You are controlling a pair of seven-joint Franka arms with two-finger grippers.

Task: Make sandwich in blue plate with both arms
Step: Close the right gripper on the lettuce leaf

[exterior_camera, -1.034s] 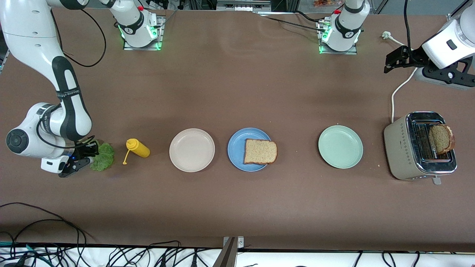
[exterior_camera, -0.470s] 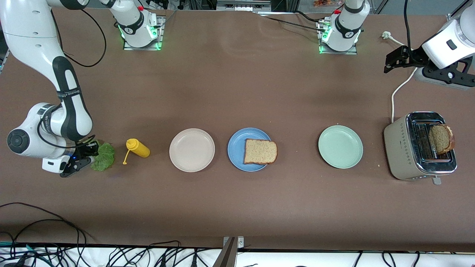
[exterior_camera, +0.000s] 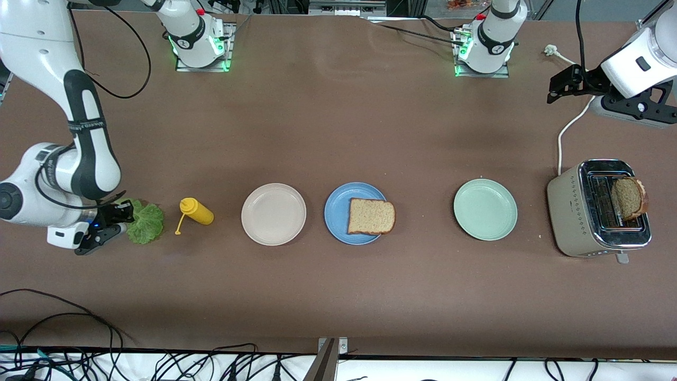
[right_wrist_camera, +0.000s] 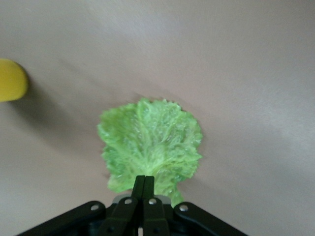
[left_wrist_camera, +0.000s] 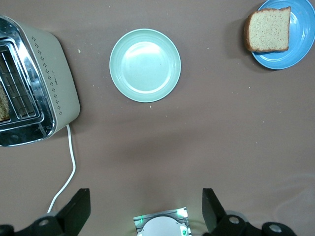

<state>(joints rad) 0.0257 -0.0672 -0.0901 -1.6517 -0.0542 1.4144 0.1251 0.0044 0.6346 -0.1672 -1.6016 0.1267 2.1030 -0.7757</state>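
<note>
A crinkled green lettuce leaf (exterior_camera: 144, 223) is at the right arm's end of the table, low over or on the surface. My right gripper (exterior_camera: 120, 218) is shut and empty above it; the right wrist view shows the closed fingertips (right_wrist_camera: 144, 183) above the leaf (right_wrist_camera: 150, 145). The blue plate (exterior_camera: 336, 218) sits mid-table with one brown bread slice (exterior_camera: 371, 216) on it, overhanging the rim. A second slice (exterior_camera: 628, 197) stands in the toaster (exterior_camera: 568, 211). My left gripper (exterior_camera: 564, 84) is open and empty, up over the toaster's cord; the arm waits. The left wrist view shows the plate (left_wrist_camera: 301, 42) and slice (left_wrist_camera: 268, 29).
A yellow squeeze bottle (exterior_camera: 197, 211) lies beside the lettuce, between it and the beige plate (exterior_camera: 273, 214). A pale green plate (exterior_camera: 485, 209) lies between the blue plate and the toaster. The white cord (exterior_camera: 563, 135) runs from the toaster toward the left arm's base.
My right wrist has shifted a little toward its end of the table, now shut above the lettuce, and more of the leaf shows. The left arm has not moved.
</note>
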